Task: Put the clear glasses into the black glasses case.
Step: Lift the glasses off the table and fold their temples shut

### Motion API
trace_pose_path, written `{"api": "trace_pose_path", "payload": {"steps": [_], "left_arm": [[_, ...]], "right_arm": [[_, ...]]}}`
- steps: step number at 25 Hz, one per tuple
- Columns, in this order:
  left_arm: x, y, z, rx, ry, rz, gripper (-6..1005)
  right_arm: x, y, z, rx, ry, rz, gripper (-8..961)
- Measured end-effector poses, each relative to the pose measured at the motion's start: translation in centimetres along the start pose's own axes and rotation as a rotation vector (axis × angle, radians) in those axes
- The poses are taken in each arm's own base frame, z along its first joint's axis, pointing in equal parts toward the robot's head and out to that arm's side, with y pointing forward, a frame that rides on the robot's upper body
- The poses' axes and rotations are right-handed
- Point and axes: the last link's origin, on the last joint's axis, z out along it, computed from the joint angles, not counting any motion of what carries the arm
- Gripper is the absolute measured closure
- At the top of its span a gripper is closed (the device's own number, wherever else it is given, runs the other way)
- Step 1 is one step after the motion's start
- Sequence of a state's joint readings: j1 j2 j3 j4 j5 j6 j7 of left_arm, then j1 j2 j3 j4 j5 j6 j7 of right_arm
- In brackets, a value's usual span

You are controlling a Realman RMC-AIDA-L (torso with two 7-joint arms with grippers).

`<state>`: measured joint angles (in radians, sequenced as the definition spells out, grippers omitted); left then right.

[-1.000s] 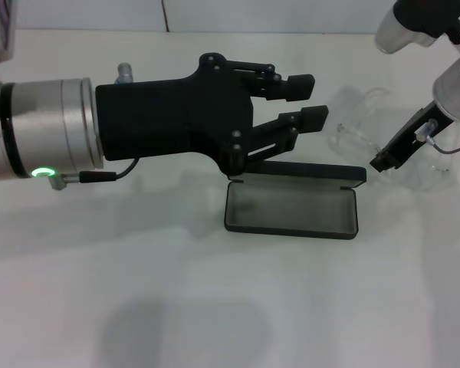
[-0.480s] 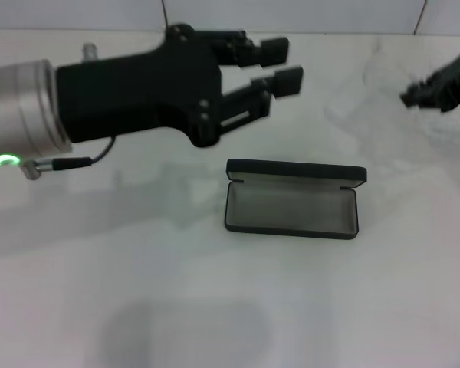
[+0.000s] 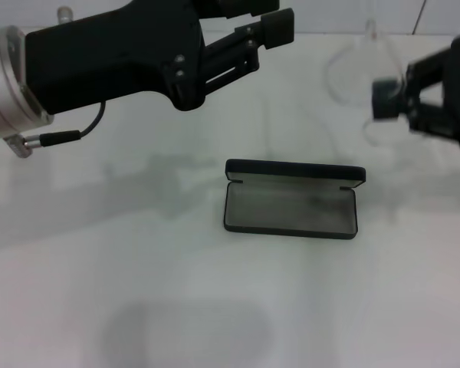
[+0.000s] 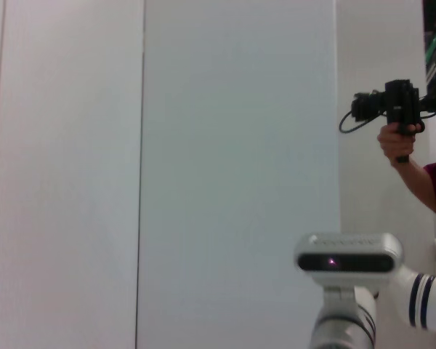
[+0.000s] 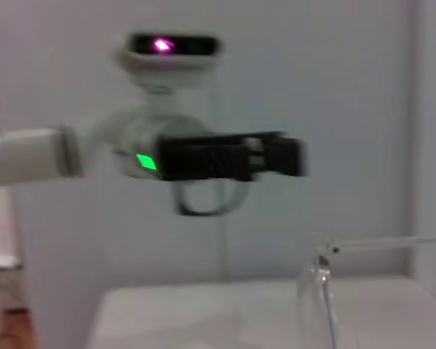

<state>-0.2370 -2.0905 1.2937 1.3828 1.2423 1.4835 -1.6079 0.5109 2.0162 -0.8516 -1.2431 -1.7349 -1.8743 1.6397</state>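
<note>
Two raised grippers: right gripper (image 3: 391, 100) pinches clear glasses (image 3: 353, 73), left gripper (image 3: 272, 19) spread.

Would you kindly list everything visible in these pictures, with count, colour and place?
black glasses case: one, black with grey lining, lying open mid-table.
clear glasses: one, transparent, lifted off the table beyond the case, by the right gripper.
table: one, white, under everything.
handheld camera: one, black, held by a person at the edge of the left wrist view.
left gripper: one, black, raised above the table on the left, fingers apart.
right gripper: one, black, raised on the right, at the glasses.
</note>
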Motion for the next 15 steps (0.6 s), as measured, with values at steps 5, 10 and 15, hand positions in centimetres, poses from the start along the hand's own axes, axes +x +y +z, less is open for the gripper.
{"api": "trace_pose_path", "payload": {"steps": [5, 10, 15], "left_arm": [[0.6, 0.3, 0.4, -0.032, 0.048, 0.049, 765], [0.6, -0.1, 1.0, -0.051, 0.060, 0.040, 826], [0.1, -0.8, 1.6, -0.059, 0.063, 0.020, 875]], "right_arm": [[1.0, 1.4, 1.6, -0.126, -0.118, -0.046, 837], [1.1, 1.6, 2.8, -0.183, -0.157, -0.063, 837], [0.7, 1.7, 4.0, -0.239, -0.139, -0.088, 837]]}}
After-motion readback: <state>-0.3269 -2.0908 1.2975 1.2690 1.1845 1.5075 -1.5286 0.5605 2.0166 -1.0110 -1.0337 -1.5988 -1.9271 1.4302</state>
